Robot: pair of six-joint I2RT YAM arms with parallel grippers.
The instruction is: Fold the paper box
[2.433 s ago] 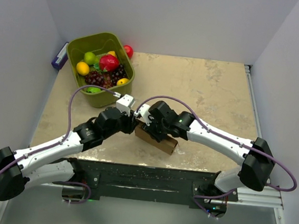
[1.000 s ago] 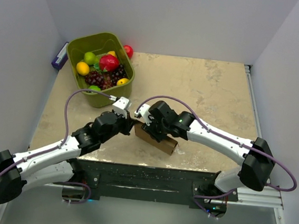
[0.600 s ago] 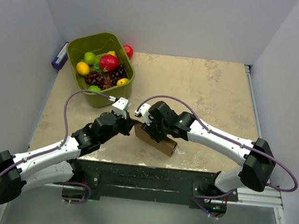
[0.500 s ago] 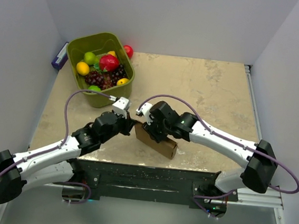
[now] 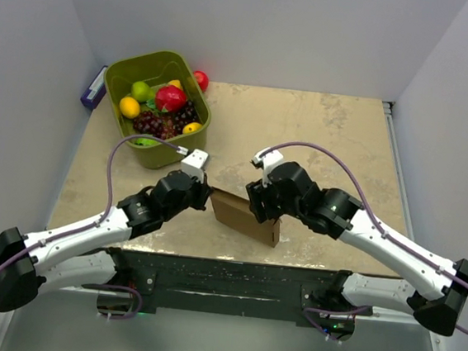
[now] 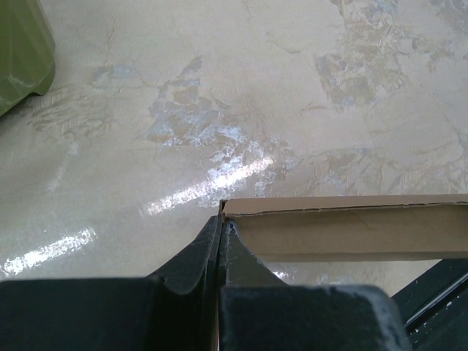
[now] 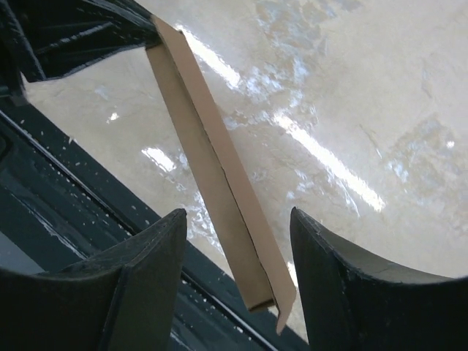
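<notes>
hold: ur L end effector (image 6: 219, 232) pinches paper box (image 5: 239, 213) corner; steadies it for u | R end effector (image 7: 235, 227) spread wide over box edge; no touch; looks ready to press

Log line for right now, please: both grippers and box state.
left gripper: shut on paper box corner | right gripper: open, over the box edge, not gripping | box: partly folded, not yet closed

Paper box (image 6: 344, 227) is cut off at 3 o'clock in left wrist view; corner hidden inside left gripper (image 6: 220, 228) jaws. Green bin (image 6: 22, 58) cropped at 10 o'clock.
</notes>
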